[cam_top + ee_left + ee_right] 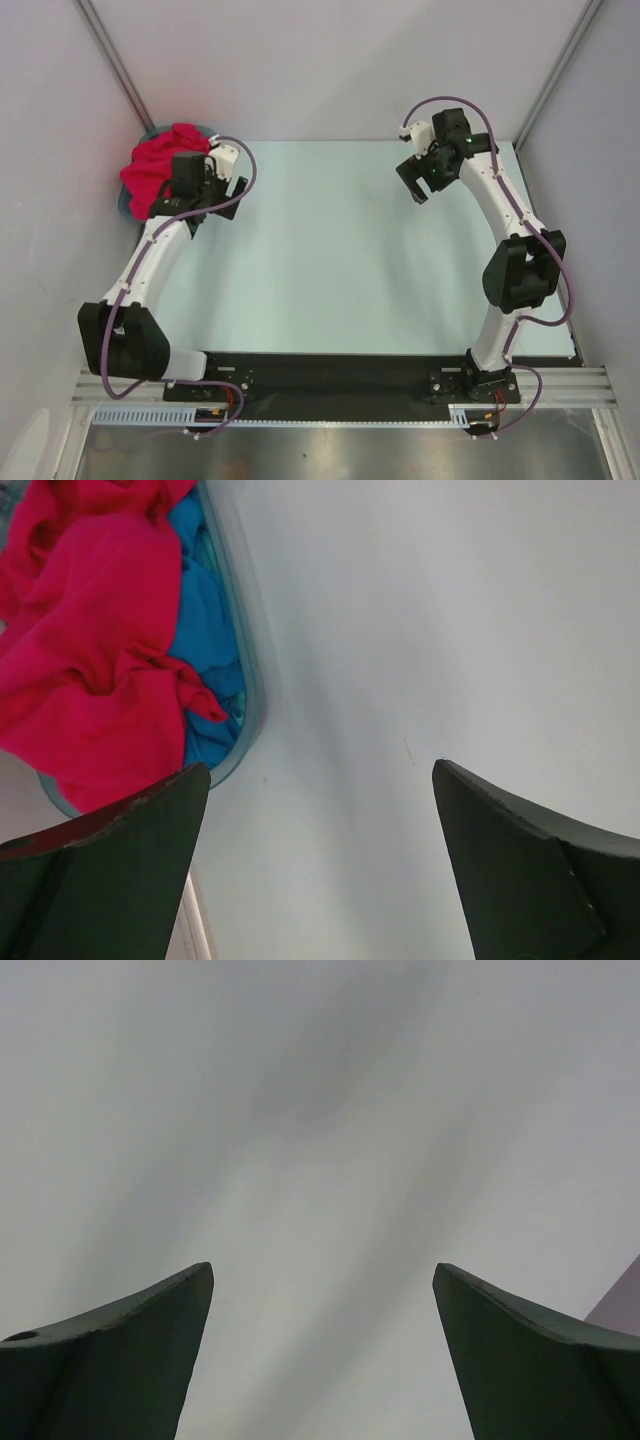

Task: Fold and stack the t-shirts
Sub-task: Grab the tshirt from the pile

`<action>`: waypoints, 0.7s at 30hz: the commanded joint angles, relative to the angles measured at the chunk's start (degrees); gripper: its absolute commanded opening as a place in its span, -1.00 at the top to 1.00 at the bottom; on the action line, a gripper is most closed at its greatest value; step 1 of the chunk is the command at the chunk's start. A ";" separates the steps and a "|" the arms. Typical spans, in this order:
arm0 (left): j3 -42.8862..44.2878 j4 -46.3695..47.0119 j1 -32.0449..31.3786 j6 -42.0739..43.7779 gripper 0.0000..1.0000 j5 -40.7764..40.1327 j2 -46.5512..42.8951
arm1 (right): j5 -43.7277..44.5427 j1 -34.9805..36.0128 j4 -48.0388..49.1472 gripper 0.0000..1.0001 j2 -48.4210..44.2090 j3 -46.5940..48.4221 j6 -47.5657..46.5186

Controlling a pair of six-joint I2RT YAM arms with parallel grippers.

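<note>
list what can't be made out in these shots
Blue shirt: top view, hidden under the red shirt; left wrist shows only a strip.
Tub: mostly covered by shirts, cut off by the left wrist frame's edge.
Anything beneath the shirts: hidden in every view.

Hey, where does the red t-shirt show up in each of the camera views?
Top external: red t-shirt heaped at far left.
Left wrist: red t-shirt at upper left, piled in the tub.
Right wrist: not in view.
Shared landmark: the tub rim, in those two views.
</note>
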 commanded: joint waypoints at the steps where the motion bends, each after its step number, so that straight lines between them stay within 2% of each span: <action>1: 0.48 2.65 0.14 2.16 -1.00 -4.43 -2.56 | 3.11 0.48 1.52 -1.00 -0.88 -0.16 1.39; 4: -0.92 3.52 0.66 13.48 -1.00 -10.13 -3.26 | 6.34 0.40 3.45 -0.99 -0.88 -1.82 0.08; 6: 0.12 4.23 2.32 15.72 -1.00 -13.48 -1.86 | 9.43 0.05 4.77 -1.00 -0.01 -2.96 -1.07; 8: 3.19 0.64 6.52 14.25 -1.00 -12.61 0.33 | 11.45 -0.39 5.91 -1.00 0.61 -3.49 -0.37; 9: 7.91 -1.29 7.68 12.76 -1.00 -13.04 3.65 | 11.55 -0.92 6.44 -0.99 0.96 -3.85 -0.37; 11: 14.51 -10.58 11.64 6.61 -1.00 -9.73 8.40 | 11.81 -1.18 6.53 -0.99 1.32 -4.63 -0.72; 12: 22.03 -14.45 12.87 4.94 -0.99 -6.92 13.39 | 11.46 -1.36 6.71 -1.00 1.41 -4.99 -1.15; 13: 25.15 -19.45 14.01 1.61 -0.99 -4.29 15.44 | 11.02 -2.06 6.62 -0.99 1.32 -5.60 -1.59; 15: 30.95 -21.51 16.39 -0.44 -0.97 0.48 18.43 | 10.23 -2.76 6.45 -0.99 1.41 -6.39 -2.90; 21: 33.16 -15.72 16.49 2.02 -0.95 2.33 25.38 | 12.16 -3.73 8.38 -0.99 3.69 -6.31 -4.23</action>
